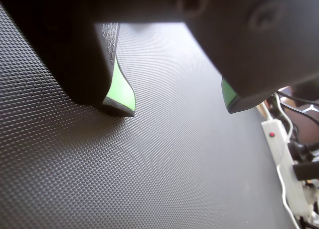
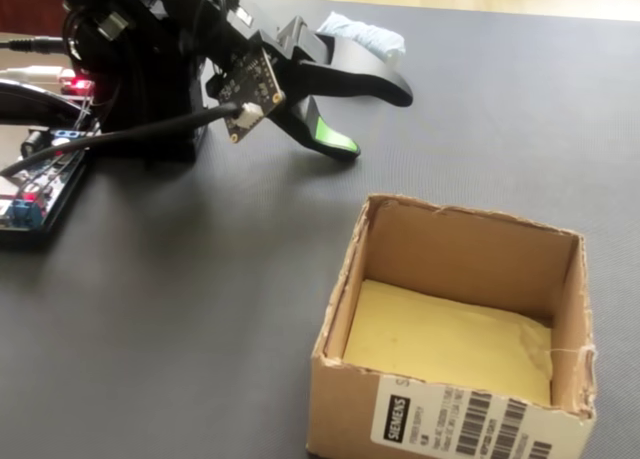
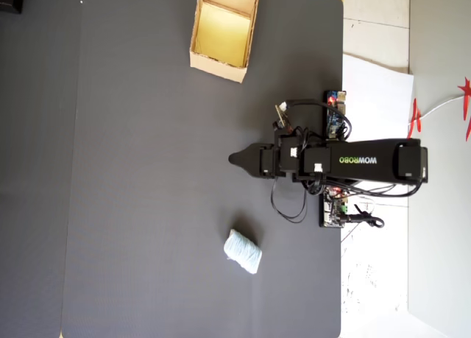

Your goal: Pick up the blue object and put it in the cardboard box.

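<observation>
- Pale blue, crinkled and soft-looking: the small oblong blue object lies alone on the dark textured rubber mat, off to one side of the arm in the overhead view, with bare mat all round it.
- In the fixed view only part of that lump shows, beyond the upper jaw, touching nothing that I can see.
- The black gripper with green pads stands spread, the two jaws well apart with only mat between them, and the wrist view shows the same: empty gap, nothing pinched.
- The green pad on the nearer jaw hangs just above the mat (its tip may be touching, hard to say).
- The open tan cardboard box with the yellowish floor sits well apart on the other side of the arm, top open and nothing inside.
- How it should handle, by my reading: light, squashy, likely to give under the pads rather than slip; the ribbed surface should offer grip.
- Best hold, I judge, is across the short width at the middle of the lump, jaws straddling it and closing gently.
- Risk: a pinch near one end could let it flop or roll out on the way to the box.
</observation>
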Controlling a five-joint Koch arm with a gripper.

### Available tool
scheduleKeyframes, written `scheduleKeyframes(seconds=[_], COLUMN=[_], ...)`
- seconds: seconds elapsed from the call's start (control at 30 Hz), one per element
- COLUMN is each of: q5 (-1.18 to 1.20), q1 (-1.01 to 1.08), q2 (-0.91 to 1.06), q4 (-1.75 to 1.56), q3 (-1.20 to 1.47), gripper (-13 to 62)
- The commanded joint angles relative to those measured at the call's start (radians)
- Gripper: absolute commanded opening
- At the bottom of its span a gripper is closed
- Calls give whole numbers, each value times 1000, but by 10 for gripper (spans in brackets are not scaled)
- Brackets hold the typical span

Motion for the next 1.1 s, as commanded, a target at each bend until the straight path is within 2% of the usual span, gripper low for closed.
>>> scheduleKeyframes(seconds=[0.0, 0.3, 0.73, 1.07], q5=[66, 98, 94, 97], q1=[-5, -92, -468, -649], q2=[87, 87, 87, 87], q4=[100, 87, 89, 114], q3=[40, 37, 32, 14], gripper=[344, 343, 343, 337])
